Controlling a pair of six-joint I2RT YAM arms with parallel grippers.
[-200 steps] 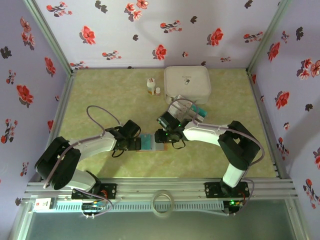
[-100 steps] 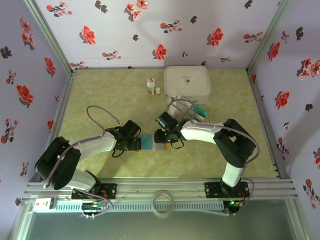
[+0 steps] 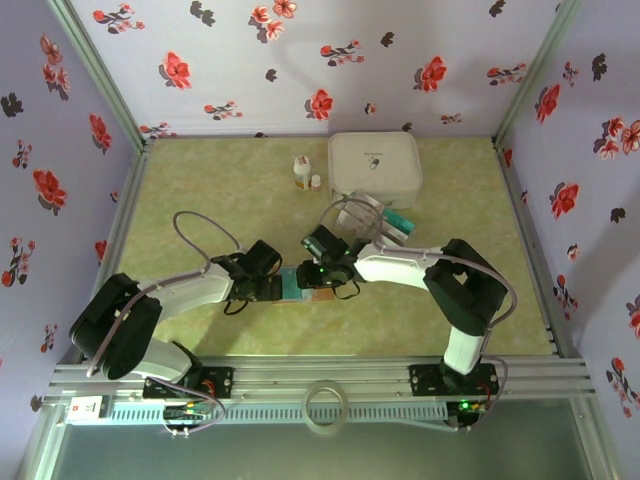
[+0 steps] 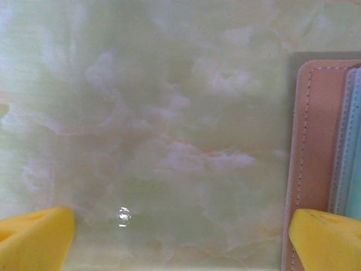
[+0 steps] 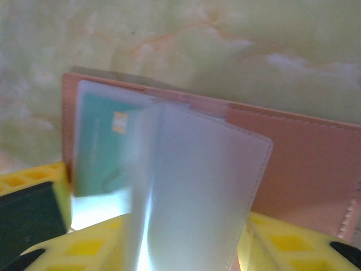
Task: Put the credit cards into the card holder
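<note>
My left claw hangs released, the open card holder just beside one finger; my right claw straddles its clear sleeve, grip I cannot tell; one teal card sits inside; other credit cards wait behind that claw.

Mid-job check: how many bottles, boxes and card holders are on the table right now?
Bottles: 2
White box: 1
Card holder: 1
Total: 4
</note>
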